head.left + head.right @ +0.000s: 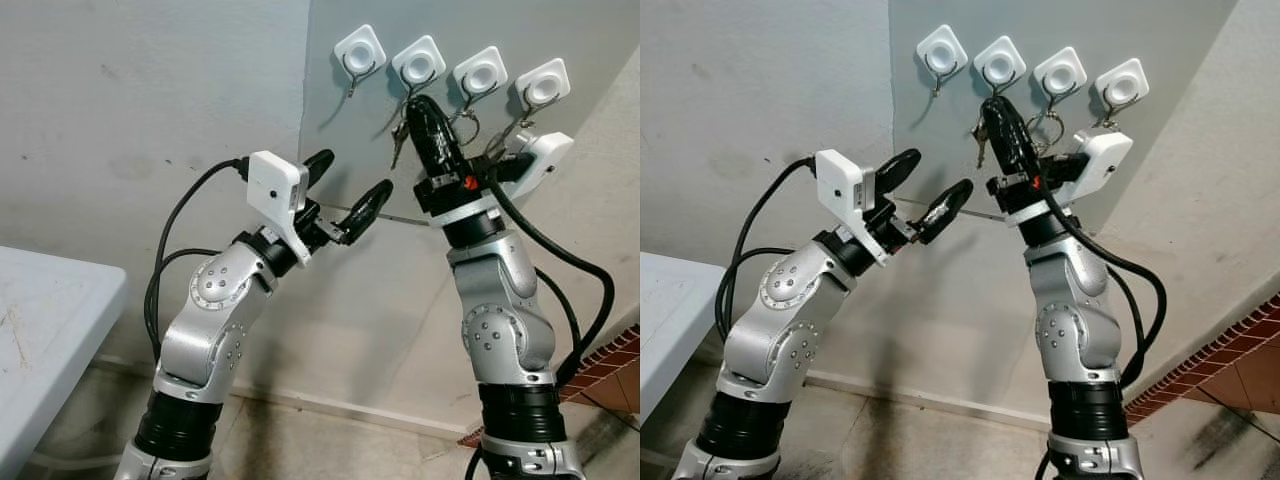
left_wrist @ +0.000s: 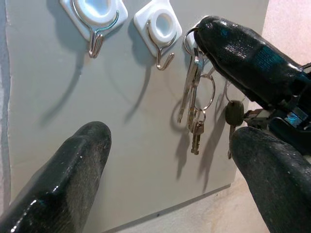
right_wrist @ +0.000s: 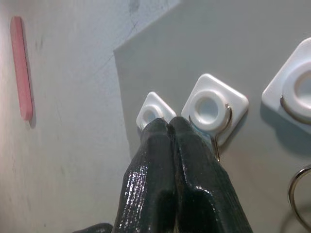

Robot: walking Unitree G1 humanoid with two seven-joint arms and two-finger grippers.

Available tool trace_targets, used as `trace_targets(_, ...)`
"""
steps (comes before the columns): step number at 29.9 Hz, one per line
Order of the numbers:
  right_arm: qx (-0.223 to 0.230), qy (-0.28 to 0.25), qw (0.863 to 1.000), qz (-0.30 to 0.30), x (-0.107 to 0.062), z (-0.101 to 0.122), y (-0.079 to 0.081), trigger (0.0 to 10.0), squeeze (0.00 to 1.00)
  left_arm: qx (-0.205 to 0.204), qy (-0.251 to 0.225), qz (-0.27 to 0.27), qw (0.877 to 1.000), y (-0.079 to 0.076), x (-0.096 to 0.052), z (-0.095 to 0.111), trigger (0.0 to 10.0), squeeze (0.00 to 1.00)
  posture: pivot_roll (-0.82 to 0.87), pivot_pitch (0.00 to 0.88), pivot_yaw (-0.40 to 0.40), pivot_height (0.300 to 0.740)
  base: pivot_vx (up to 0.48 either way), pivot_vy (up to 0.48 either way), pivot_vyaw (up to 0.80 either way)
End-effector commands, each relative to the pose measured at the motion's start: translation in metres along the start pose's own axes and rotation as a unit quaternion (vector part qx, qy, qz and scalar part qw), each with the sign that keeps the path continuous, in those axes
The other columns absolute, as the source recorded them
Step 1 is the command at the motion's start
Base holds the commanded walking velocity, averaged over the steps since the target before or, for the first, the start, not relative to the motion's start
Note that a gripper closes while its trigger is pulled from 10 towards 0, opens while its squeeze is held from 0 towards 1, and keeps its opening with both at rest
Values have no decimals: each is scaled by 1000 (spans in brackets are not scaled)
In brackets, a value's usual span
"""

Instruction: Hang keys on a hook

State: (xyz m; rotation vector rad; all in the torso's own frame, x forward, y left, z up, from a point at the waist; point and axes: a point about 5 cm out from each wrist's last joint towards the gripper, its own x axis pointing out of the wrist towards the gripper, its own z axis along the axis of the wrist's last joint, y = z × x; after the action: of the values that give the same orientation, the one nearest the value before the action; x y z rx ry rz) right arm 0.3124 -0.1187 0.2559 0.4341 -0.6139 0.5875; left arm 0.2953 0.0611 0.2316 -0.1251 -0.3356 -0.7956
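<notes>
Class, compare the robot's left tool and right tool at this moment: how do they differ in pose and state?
The left tool has its two black fingers spread apart, while the right tool has its fingers pressed together. The left tool hangs short of the grey wall panel, below the row of hooks; the right tool reaches up to the second hook, holding the bunch of keys. Both point towards the panel.

Silver keys (image 2: 192,104) on ring dangle from right end effector (image 1: 425,112), near second hook.
</notes>
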Motion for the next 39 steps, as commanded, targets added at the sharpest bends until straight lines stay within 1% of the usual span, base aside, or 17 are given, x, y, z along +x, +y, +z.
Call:
trace_targets(1,7,-16,1000,-5,4,8,-2,10000,0,1,-3,-10,1000,-5,1,3,10000,0,11,27,-63,740,0,0,0)
trace_targets(8,30,-21,999,-23,3,7,-5,10000,0,0,-3,-11,1000,-5,1,4,10000,0,12,29,-63,740,0,0,0)
trace_targets(16,50,-6,998,-40,0,0,-9,10000,0,-2,-4,-10,1000,-6,1,4,10000,0,10,34,-64,740,0,0,0)
trace_targets(19,44,-5,998,-36,-1,0,-8,10000,0,-3,-4,-10,1000,-6,1,5,10000,0,12,35,-65,740,0,0,0)
trace_targets(21,55,-10,998,-22,-1,1,-5,10000,0,-4,-4,-8,1000,-6,1,5,10000,0,11,36,-67,740,0,0,0)
trace_targets(24,55,-9,998,-20,-1,1,-4,10000,0,-4,-4,-8,1000,-6,1,5,10000,0,11,35,-67,740,0,0,0)
trace_targets(29,65,-15,998,-16,2,3,-3,10000,0,-6,-5,-7,1000,-6,1,5,10000,0,12,37,-69,740,0,0,0)
trace_targets(36,73,-19,996,-40,8,3,-7,10000,0,-5,-6,-6,1000,-6,2,5,10000,0,14,37,-71,740,0,0,0)
trace_targets(39,74,-18,996,-39,9,2,-7,10000,0,-5,-6,-6,1000,-6,2,5,10000,0,15,37,-73,740,0,0,0)
